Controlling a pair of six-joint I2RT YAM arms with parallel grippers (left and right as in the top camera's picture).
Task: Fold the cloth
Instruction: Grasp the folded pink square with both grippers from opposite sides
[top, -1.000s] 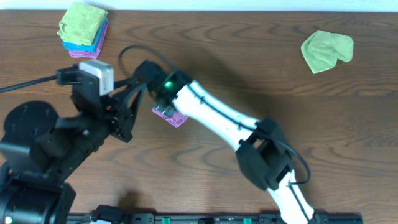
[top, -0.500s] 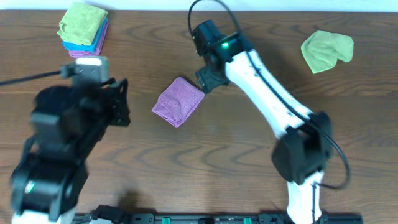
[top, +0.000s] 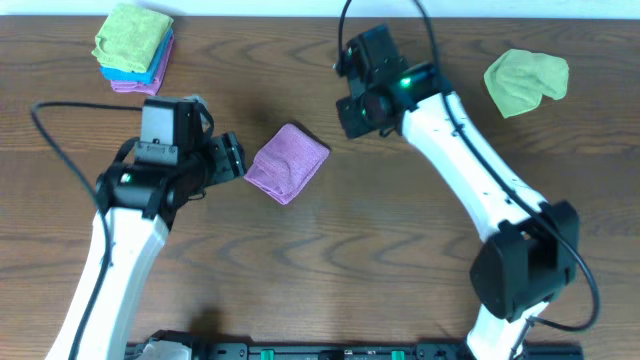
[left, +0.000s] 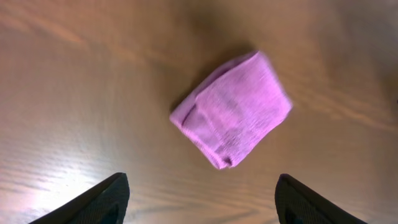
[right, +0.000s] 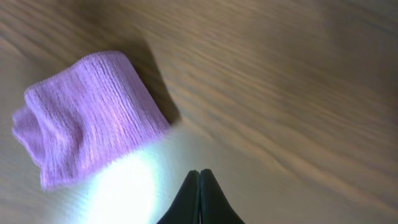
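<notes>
Three lots of cloth share the wooden tabletop (top: 350, 260), and you have bare brown wood across the whole near half, between the two arms. The far edge runs along the top of the overhead view. A stack of folded cloths (top: 135, 50), green over blue over pinkish purple, sits close to that edge at the far left. A crumpled green cloth (top: 525, 82) lies near it at the far right, well apart from the left arm.

The purple cloth (top: 287, 163) is a soft, finely ribbed fabric, folded into a thick, roughly rectangular pad. It is turned diagonal to the tabletop's edges, with rounded folds and one looser, bunched end. It lies flat near the middle, slightly to the left.

Your left end effector (top: 232, 158) is just beside the cloth's left side, spread wide with nothing in it. In the left wrist view the cloth lies ahead of the two black fingertips (left: 115, 193), not touching them. Your right end effector (top: 357, 112) is near the cloth's far right corner but apart from it, its fingers pressed together on nothing. In the right wrist view the cloth lies off to the left of the closed tips.
</notes>
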